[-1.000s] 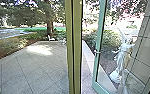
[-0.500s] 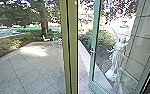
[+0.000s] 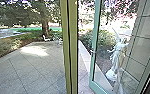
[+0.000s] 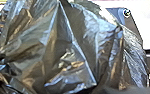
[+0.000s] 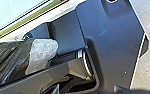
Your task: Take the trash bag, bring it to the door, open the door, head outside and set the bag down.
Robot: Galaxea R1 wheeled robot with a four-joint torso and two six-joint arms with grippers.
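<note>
Bag (image 4: 66,57): black, crumpled, close to left wrist camera
Left tool: cannot tell if clenched or released
Right tool: cannot tell either
Door (image 3: 92,62): glass, green-framed, standing open
Statue (image 3: 116,57): pale, seen through door glass

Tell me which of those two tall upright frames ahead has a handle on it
The pale green frame, farther right in the head view: a small handle sits partway up. I see none on the olive frame.

Stone-paved patio (image 3: 36,67) w/ sunlit patch, trees (image 3: 44,18) behind, white statue (image 3: 117,57) at R.
</note>
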